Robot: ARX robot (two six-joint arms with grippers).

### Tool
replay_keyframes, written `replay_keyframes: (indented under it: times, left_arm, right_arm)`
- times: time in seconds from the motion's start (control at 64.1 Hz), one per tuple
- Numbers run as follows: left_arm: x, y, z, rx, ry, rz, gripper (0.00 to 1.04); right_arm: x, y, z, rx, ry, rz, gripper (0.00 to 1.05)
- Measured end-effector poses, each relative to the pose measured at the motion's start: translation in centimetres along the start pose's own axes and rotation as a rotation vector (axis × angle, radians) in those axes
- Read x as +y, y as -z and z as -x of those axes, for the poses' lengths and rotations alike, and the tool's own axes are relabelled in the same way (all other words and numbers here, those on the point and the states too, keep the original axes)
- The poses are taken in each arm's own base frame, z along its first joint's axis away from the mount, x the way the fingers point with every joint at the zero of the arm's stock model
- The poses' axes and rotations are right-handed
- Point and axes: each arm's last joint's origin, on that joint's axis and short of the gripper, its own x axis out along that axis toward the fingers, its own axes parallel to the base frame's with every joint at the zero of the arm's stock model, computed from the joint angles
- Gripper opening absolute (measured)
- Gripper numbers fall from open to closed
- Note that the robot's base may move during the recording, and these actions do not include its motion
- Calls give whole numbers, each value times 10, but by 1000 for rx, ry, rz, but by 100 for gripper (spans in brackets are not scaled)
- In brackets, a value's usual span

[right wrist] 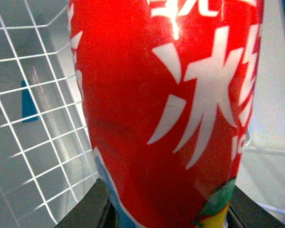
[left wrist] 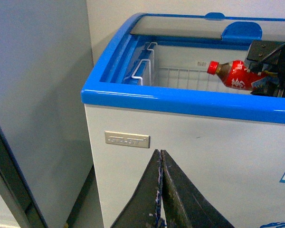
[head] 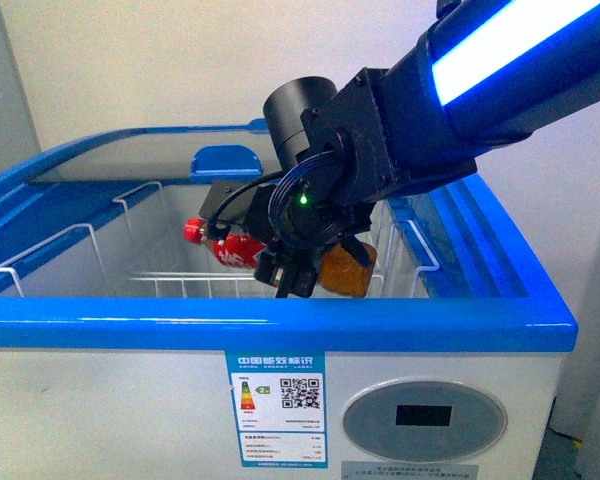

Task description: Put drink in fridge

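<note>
The drink, amber with red cap and label, lies sideways clamped in the right gripper, inside the open fridge above its wire baskets.

The bottle is clear plastic with a glossy red label that catches a bright glare. The freezer has a smooth, shiny blue plastic rim and a matt white front. Inside, the baskets are thin white-coated wire. The gripper holding the bottle is matt black.
</note>
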Motion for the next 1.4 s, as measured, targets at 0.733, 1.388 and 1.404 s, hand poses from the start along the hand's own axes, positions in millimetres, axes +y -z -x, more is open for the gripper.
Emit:
replay_keyframes:
  times: [0.733,1.388,1.404]
  left_arm:
    - [0,0,0,1,0,-2,3]
    - [0,0,0,0,0,-3,3]
    - [0,0,0,0,0,-3,3]
  right_arm:
    - [43,16,-16,11,-117,-8,72]
    - [-68,29,153,-234,-130,-462,97]
    - [-70,31,157,-236,-123,-469,97]
